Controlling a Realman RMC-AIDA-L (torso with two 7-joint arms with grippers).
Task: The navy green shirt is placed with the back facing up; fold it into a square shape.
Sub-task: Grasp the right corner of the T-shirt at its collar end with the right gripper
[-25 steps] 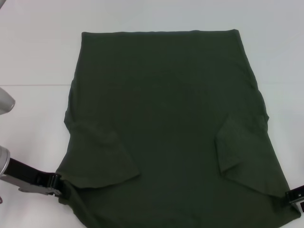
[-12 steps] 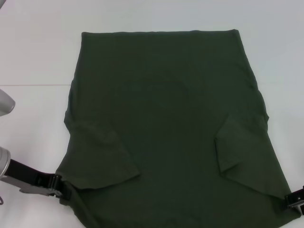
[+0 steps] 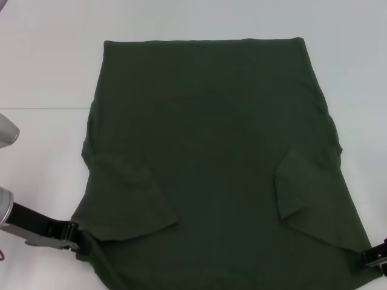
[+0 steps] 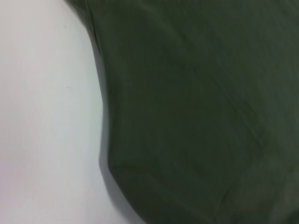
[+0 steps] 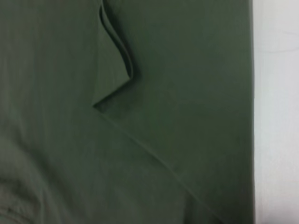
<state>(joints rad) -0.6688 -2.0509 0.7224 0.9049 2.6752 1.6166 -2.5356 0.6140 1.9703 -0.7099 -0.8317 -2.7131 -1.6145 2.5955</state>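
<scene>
Left hand [image 3: 71, 237], at the near left corner of the shirt [image 3: 211, 157], lies low on the table [image 3: 42, 151] with its tip touching the cloth edge just below the folded-in left sleeve; whether it is spread or pinching the cloth cannot be told. Right hand [image 3: 376, 258], at the near right corner, is only partly in view, touching the shirt's edge beside the folded-in right sleeve; its state likewise cannot be told. The dark olive shirt lies flat between the two hands, spreading away from them across the white table, both sleeves turned inward over the body and its far edge straight. Left wrist view: curved cloth edge [image 4: 196, 116] against the table. Right wrist view: sleeve fold [image 5: 117, 70] on the shirt body.
</scene>
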